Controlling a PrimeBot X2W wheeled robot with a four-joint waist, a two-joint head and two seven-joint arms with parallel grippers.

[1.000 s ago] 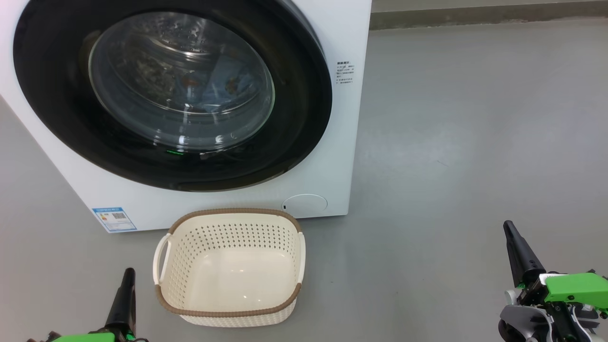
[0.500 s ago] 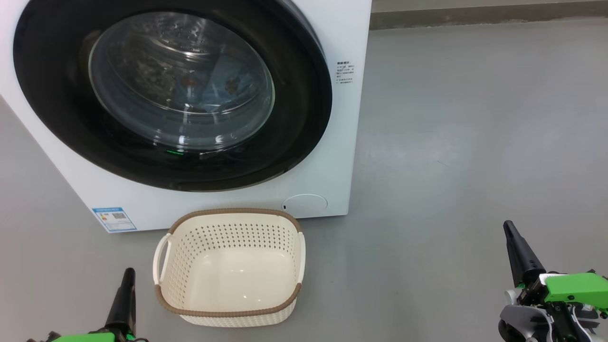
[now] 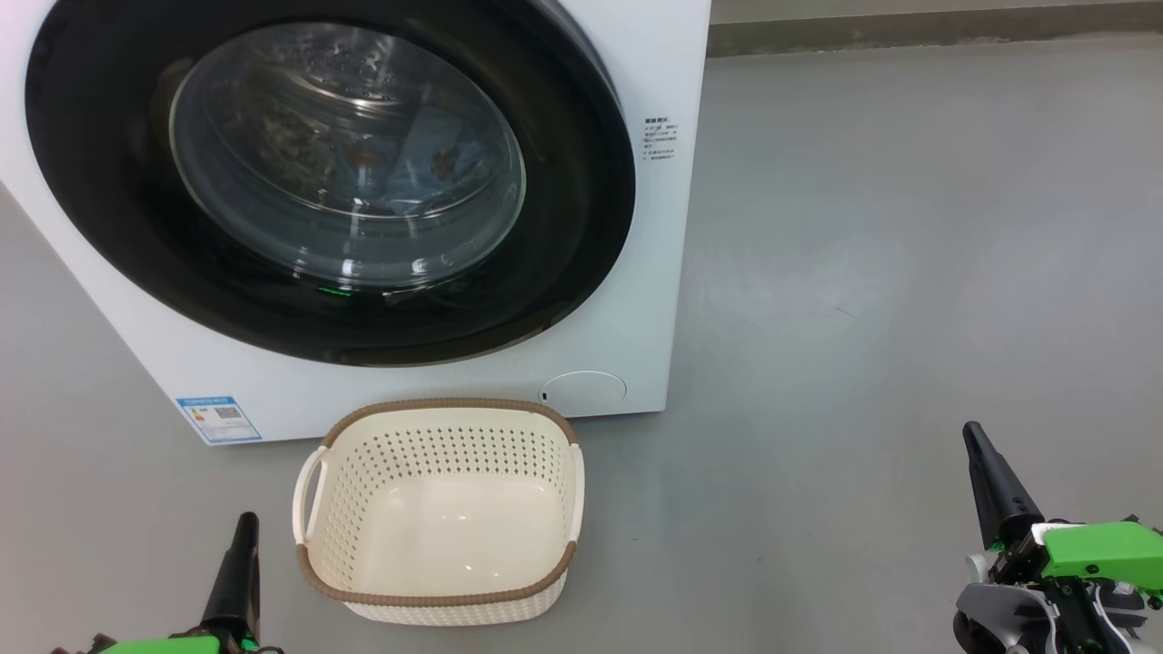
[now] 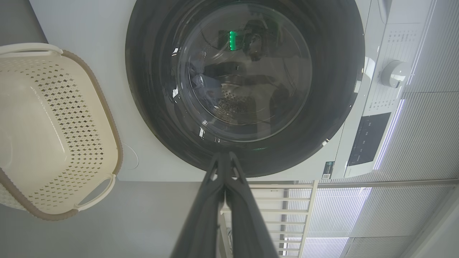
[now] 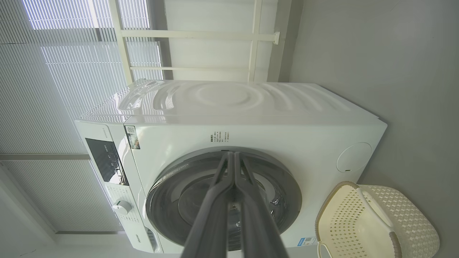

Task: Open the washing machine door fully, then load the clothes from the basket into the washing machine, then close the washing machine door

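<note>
**Head view**
- Washing machine (image 3: 650,300): white front-loader, upper left of the view, standing on the grey floor (image 3: 909,272).
- Door (image 3: 100,209): wide glossy black rim, shut flat against the machine's front.
- Glass window (image 3: 273,118): clear bowl at the door's centre.
- Clothes (image 3: 427,150): light blue fabric with orange-brown figures, seen through the glass, inside the drum.
- Blue label sticker (image 3: 218,418): lower left corner of the machine's front.
- Round cover (image 3: 583,389): lower right corner of the front.
- Basket (image 3: 445,402): cream, perforated, brown rim. It is on the floor just before the machine, and its bare bottom shows.
- Left gripper (image 3: 245,522): lower left, beside the basket and apart from it. Fingers pressed together, nothing held.
- Right gripper (image 3: 974,436): lower right, well apart from the basket. Fingers together, nothing held.

**Left wrist view**
- Left gripper's two dark fingers meet at the tips with nothing between them, and they point at the door's black rim.
- The basket lies at the view's left.
- Control knob (image 4: 392,73) and dark display panel (image 4: 369,139): on the machine's fascia.
- Window blinds (image 4: 430,136): behind the machine.

**Right wrist view**
- Right gripper's fingers are closed tip to tip and empty, aimed at the door's edge.
- The door sits flush with the machine's front.
- The basket is at the lower right.
</note>
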